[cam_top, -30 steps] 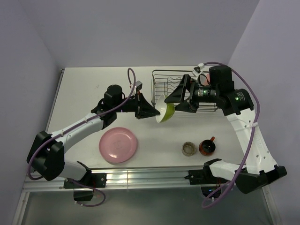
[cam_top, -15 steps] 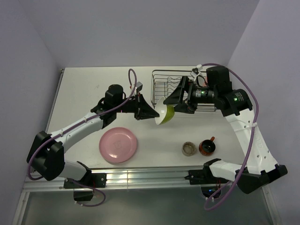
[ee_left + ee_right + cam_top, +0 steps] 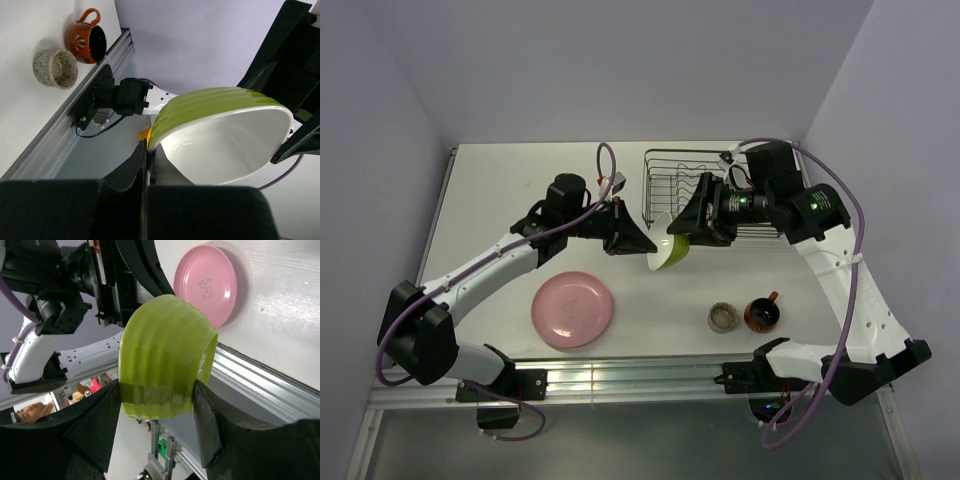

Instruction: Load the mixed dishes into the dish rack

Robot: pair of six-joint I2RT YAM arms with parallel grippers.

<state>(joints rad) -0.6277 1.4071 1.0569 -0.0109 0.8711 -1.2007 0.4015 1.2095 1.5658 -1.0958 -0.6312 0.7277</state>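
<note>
Off the silver wire dish rack [image 3: 665, 165], left tool [image 3: 644, 244] and right tool [image 3: 683, 234] clamp the yellow-green bowl [image 3: 670, 251]; I count round pink plate [image 3: 572, 309], speckled beige cup [image 3: 723, 318], dark red mug [image 3: 761, 314] unracked.

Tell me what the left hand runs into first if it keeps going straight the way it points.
The bowl: the left hand is pinching its rim. Just beyond, the right hand clasps the same bowl from the opposite side, so pushing on would likely jam it against that hand.
</note>
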